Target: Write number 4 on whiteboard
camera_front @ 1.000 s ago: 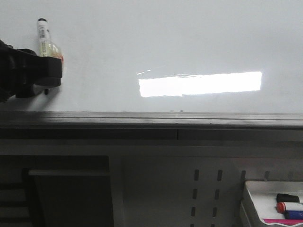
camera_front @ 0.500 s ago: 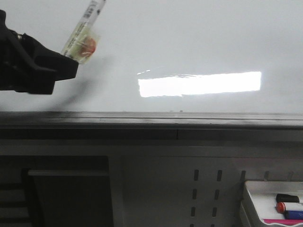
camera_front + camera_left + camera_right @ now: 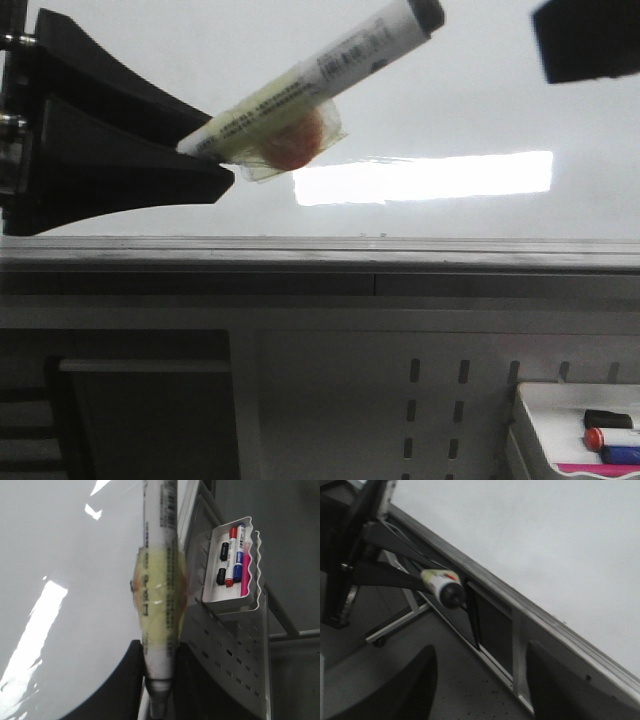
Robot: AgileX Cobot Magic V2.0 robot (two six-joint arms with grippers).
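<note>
Behind the arms, whiteboard [image 3: 470, 90] glossy white, one bright rectangular glare, dark ledge below; no 4 on it yet. Left gripper [image 3: 205, 160] clamped on uncapped marker [image 3: 320, 75], tilted, back end toward right gripper [image 3: 585, 40], jaws apart per wrist view. Risk: marker slips in its tape wrap. Marker tray [image 3: 540, 400] low right.

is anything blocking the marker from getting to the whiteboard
Nothing visible does. The left gripper holds the uncapped marker in front of the blank whiteboard; the right gripper is coming in from the side.
</note>
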